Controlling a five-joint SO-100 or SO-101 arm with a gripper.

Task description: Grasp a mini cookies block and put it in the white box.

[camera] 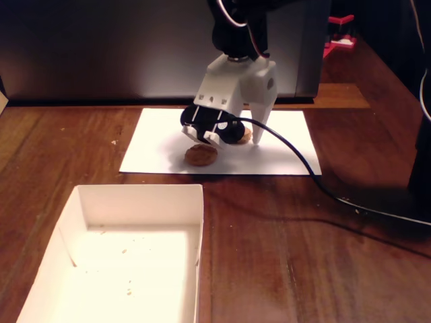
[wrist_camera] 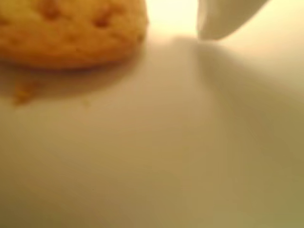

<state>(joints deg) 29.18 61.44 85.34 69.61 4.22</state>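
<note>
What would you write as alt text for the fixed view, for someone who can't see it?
A robot arm's white pincer hangs open just above a small round cookie on a white paper sheet, with a second cookie partly hidden behind it. Nearer the camera, an open white box sits on the dark wooden table, holding only crumbs.

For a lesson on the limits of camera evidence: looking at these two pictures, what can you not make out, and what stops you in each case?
- Second cookie, fixed view: mostly hidden behind the claw.
- Claw's other finger, wrist view: out of frame; only one white fingertip shows, so its opening is unclear.
- Second cookie, wrist view: cut off by the top and left edges, and blurred.
- Box, fixed view: its front end is cut off by the bottom edge.
</note>
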